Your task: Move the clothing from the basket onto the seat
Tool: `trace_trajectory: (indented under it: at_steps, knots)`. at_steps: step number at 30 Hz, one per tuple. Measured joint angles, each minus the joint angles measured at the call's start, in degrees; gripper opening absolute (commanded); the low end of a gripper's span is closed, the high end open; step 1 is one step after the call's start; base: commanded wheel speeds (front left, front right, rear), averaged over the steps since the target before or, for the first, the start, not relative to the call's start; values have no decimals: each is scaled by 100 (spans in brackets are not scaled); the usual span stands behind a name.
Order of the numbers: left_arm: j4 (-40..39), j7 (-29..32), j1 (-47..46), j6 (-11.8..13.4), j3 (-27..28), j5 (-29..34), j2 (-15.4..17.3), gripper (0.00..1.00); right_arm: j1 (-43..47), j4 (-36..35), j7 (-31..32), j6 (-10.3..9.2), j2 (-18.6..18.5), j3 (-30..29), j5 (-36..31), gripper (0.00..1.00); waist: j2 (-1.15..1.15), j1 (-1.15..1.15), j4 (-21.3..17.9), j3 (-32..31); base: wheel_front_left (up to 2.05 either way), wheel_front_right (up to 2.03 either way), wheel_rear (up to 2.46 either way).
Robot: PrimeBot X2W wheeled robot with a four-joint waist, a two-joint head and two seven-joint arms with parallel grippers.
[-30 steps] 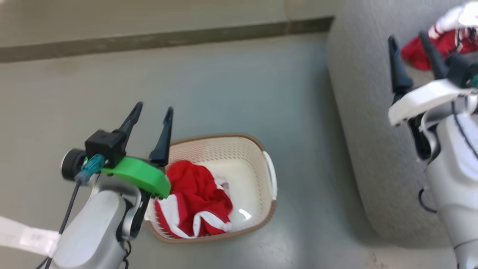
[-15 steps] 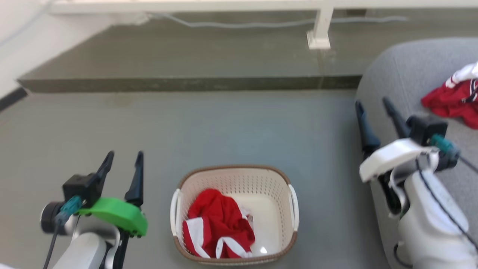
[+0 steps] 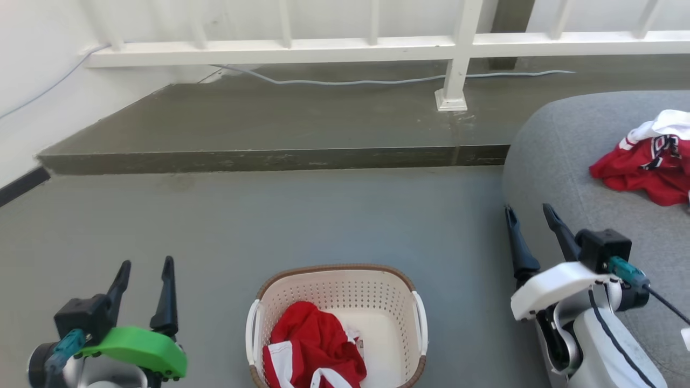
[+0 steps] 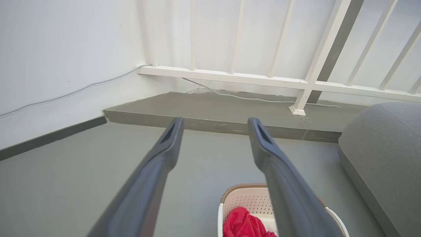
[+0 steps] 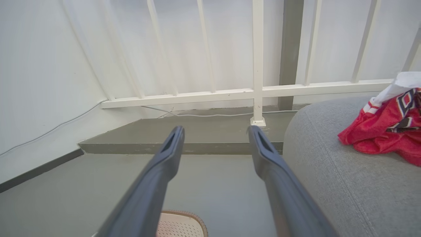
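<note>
The head had lifted over the last second, so the view now took in a white railing (image 3: 323,48) and a cable (image 3: 377,82) beyond a low step (image 3: 269,159); that was the camera's shift, not the things'. Measured against the basket (image 3: 334,268), though, the left gripper (image 3: 146,263) had drawn off: it had been over the left rim and now stood well to the left, fingers spread and empty. The right gripper (image 3: 527,209), likewise spread with nothing in it, hung at the near edge of the seat (image 3: 560,161). One red bundle (image 3: 647,172) already lay on the seat, apart from that gripper. A red heap (image 3: 312,345) was still in the basket's left half, so the job looked part done, with another reach into the basket probably due. Bare floor (image 3: 323,215) lay between basket and seat and nothing blocked the way, with only the basket's wall to clear.
</note>
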Motion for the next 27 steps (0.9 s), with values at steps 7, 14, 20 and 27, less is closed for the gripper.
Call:
trace_trajectory:
  at_steps: [7, 14, 20, 27]
  knots:
    - [-160, 0, 319, 0, 318, 73, -31, 100, 233, -305, 0, -113, 10, -37, -1, 100, 0, 0, -143, -33, 0, 0, 0]
    - [-336, 1, 511, 1, 425, 282, -140, 100, 510, -577, 0, -169, 13, -69, -1, 100, 0, 0, -224, -49, 0, 0, 0]
    - [-436, 0, 616, 1, 423, 361, -171, 100, 620, -758, 0, -221, 23, -57, -1, 100, 0, 0, -252, -52, 0, 0, 0]
    - [-542, 0, 671, 1, 419, 422, -196, 100, 716, -914, 0, -225, 42, -41, -1, 100, 0, 0, -253, -41, 0, 0, 0]
